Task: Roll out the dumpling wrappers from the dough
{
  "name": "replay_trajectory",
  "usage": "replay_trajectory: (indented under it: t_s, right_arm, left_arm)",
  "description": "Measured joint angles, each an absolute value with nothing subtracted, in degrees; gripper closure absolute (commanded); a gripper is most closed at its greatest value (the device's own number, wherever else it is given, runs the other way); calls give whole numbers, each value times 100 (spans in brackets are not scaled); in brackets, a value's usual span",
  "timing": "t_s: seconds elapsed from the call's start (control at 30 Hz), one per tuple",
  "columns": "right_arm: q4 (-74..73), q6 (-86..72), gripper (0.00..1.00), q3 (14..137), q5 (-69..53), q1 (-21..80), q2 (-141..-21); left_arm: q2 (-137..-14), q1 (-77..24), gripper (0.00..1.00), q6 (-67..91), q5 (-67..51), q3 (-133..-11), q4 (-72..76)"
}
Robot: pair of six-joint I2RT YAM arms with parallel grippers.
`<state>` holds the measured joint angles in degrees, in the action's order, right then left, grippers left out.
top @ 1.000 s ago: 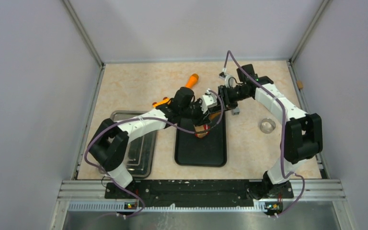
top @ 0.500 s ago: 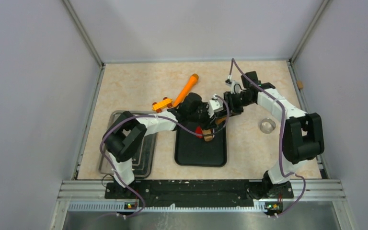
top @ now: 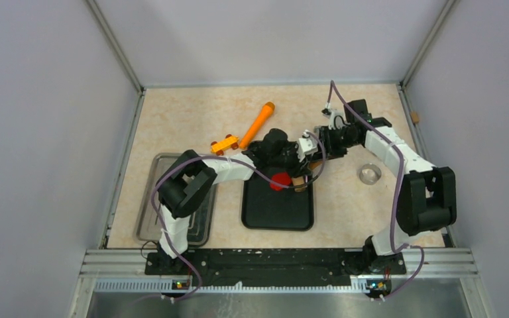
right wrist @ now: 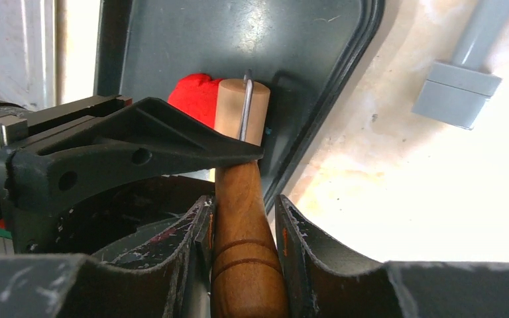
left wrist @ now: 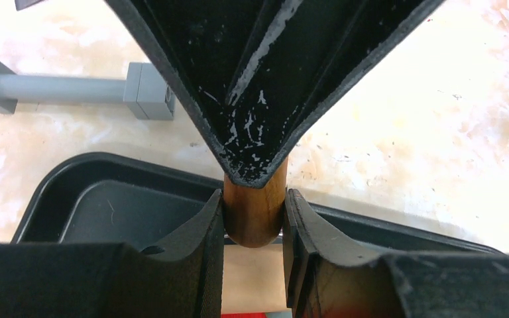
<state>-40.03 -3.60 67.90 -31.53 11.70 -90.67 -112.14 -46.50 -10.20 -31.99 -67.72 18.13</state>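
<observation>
We see the wooden rolling pin (right wrist: 244,252), dark at the handle and pale at the roller, held tilted over the far end of the shallow black plastic tray (top: 277,215), which sits mid-way across the beige stone-patterned table (top: 185,112). The left gripper (left wrist: 253,197) pinches the dark handle between its 2 fingers. The right gripper (right wrist: 242,201) pinches the same handle from the far right.

The dough (top: 279,180), a small bright red lump of soft clay, lies in the far part of the black tray, just beside the pin's pale end. We cannot tell whether they touch.

A rectangular metal tray (top: 202,222) sits left of the black one. A grey plastic bar (right wrist: 462,86) lies on the table near the black tray's far edge, and a clear round ring (top: 369,173) lies to the right.
</observation>
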Motion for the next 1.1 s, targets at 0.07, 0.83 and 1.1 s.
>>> replay_trajectory:
  t_s: [0.07, 0.83, 1.1]
  right_arm:
    - [-4034, -301, 100, 6777, -3050, 1170, -8976]
    - [-3756, -67, 100, 6901, -3647, 1831, -9021]
    - [-3402, 145, 100, 6792, -3693, 1907, -9172]
  left_arm:
    - [-11279, -4692, 100, -1041, -3168, -6851, 1837]
    - [-10186, -4617, 100, -1415, -2510, -6453, 346]
    - [-10184, -4600, 100, -1365, -2445, -6095, 856]
